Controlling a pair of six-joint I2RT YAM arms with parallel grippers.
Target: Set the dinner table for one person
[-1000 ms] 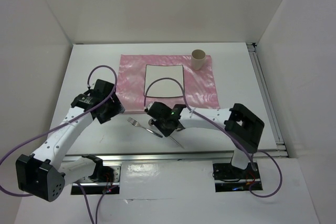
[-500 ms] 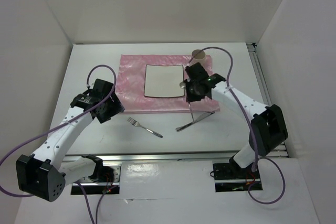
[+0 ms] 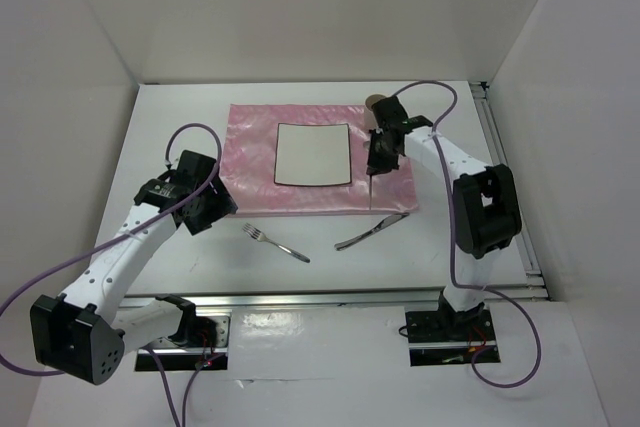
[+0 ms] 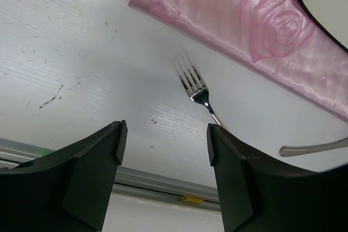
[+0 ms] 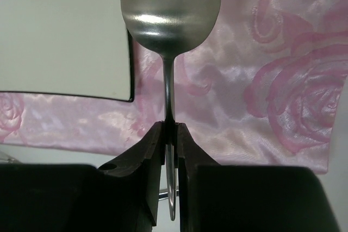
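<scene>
White dinner table (image 3: 180,117) spans the view under both arms, pink cloth (image 3: 250,127) + plate (image 3: 313,154) mid-table; R gripper (image 5: 170,129) pinches spoon (image 5: 170,4) handle beside plate, prob. to lay it there, L gripper (image 4: 163,139) spread empty over fork (image 4: 197,91).

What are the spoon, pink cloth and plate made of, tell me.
Spoon: metal, likely steel; brushed bowl with a bright highlight.
Pink cloth: satiny fabric, perhaps synthetic; sheen and rose pattern.
Plate: unclear, matte white with a dark edge.
</scene>
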